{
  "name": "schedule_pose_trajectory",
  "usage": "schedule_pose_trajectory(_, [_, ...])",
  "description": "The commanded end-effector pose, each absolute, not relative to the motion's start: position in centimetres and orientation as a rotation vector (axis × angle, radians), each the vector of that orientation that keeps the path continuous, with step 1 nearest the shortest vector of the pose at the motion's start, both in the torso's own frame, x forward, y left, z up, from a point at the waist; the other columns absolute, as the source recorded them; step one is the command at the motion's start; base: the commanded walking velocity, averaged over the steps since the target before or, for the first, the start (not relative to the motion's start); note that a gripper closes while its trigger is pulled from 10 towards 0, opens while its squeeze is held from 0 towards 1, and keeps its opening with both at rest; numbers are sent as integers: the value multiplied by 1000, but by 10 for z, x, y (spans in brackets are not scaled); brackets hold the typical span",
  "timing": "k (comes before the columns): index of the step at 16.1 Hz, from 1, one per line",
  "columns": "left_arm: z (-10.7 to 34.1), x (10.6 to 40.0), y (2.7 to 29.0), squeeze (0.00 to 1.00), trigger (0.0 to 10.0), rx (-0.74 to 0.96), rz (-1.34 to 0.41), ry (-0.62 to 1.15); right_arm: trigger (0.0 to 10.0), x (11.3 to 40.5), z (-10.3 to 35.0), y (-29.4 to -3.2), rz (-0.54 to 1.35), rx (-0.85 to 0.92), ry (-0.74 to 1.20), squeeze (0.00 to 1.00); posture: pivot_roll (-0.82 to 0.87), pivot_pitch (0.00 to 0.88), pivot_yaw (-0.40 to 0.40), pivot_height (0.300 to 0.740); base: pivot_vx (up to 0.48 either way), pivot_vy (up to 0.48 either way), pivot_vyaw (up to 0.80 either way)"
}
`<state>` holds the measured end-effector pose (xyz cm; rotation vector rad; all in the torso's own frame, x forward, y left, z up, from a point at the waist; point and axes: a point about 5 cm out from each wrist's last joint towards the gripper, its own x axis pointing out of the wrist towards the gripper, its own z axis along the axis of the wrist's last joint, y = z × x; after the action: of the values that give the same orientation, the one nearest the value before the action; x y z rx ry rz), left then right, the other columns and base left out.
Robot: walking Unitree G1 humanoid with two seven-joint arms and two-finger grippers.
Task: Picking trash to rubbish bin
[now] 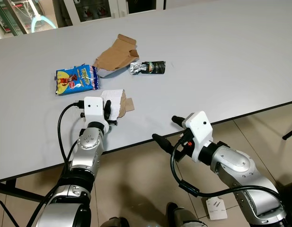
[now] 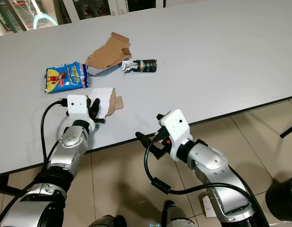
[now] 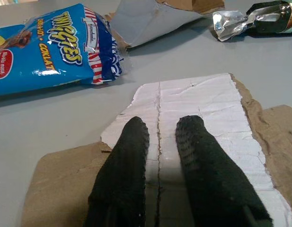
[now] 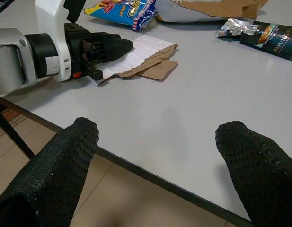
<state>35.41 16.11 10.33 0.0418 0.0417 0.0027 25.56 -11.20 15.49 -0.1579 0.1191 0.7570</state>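
While the left gripper [image 3: 160, 142] rests on the torn white-and-brown cardboard scrap [image 3: 202, 109] near the counter [image 1: 221, 56] edge, fingers nearly together on top, not clamping it, the right gripper [image 4: 157, 156] hangs spread wide off the edge. Beyond: blue snack bag [image 1: 76, 79], brown cardboard piece [image 1: 116, 56], dark foil sachet [image 1: 148, 67].

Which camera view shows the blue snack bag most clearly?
The left wrist view shows the blue snack bag closest, so its printed letters are visible, though one end is cut off. Both eye views show the whole bag, small. The right wrist view shows only its near side.
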Motion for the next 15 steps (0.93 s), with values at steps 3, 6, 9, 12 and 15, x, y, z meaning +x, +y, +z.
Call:
schedule_pose_trajectory(3, [78,338,170,0,0,54,76,123,10000,253,156,-113,755,-162,113,0,-238,210,59,740,0,0,0])
schedule_pose_trajectory(6, [111,335,177,0,0,123,156,-78,10000,254,156,-113,755,-163,113,0,-229,209,55,740,0,0,0])
schedule_pose_trajectory(9, [122,332,178,0,0,146,191,-147,10000,256,156,-112,757,-163,111,0,-225,208,54,740,0,0,0])
schedule_pose_trajectory(12, [151,325,177,0,0,169,215,-250,10000,257,156,-112,756,-165,108,0,-226,205,54,740,0,0,0])
schedule_pose_trajectory(15, [172,322,172,0,0,193,203,-323,10000,258,155,-113,750,-168,109,0,-224,203,55,740,0,0,0])
